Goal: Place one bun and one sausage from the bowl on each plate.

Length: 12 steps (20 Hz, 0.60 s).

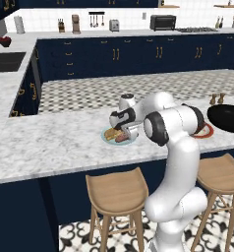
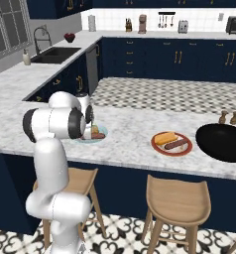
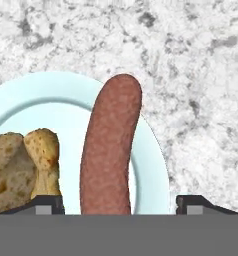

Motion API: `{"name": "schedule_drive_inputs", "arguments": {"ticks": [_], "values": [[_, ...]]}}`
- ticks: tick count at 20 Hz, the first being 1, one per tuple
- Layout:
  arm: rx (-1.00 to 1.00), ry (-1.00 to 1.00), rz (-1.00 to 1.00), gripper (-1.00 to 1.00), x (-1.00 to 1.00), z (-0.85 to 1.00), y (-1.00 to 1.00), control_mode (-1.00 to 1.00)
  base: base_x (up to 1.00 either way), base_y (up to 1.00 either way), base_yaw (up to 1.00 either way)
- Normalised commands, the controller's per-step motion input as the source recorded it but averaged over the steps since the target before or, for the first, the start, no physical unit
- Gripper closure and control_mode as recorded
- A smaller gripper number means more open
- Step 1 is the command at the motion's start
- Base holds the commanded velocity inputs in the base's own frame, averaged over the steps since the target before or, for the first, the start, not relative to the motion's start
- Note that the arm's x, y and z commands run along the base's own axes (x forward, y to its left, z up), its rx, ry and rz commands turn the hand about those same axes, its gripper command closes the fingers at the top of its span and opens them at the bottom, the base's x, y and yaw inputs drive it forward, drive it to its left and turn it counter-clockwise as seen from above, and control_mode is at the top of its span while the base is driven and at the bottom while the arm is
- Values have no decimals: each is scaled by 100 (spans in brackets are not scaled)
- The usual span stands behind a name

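Two plates sit on the counter: one light blue plate near its front edge and one red-rimmed plate further along the same edge. One black bowl lies by the counter's right end. Two sausages: one sausage on the blue plate, one second sausage on the red-rimmed plate. Two buns: one bun on the blue plate, one second bun on the red-rimmed one. Two small shakers stand behind the bowl. Two wooden stools stand below the counter's front edge.
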Motion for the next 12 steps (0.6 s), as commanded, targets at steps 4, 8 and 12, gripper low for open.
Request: {"name": "schedule_drive_inputs", "arguments": {"ticks": [4, 8, 12], "values": [[0, -23, 0, -100, -66, 76, 0, -100, 0, 0, 0], [1, -22, 0, -100, -77, 100, -4, -100, 0, 0, 0], [3, -4, -5, -100, -70, 100, -23, -100, 0, 0, 0]]}}
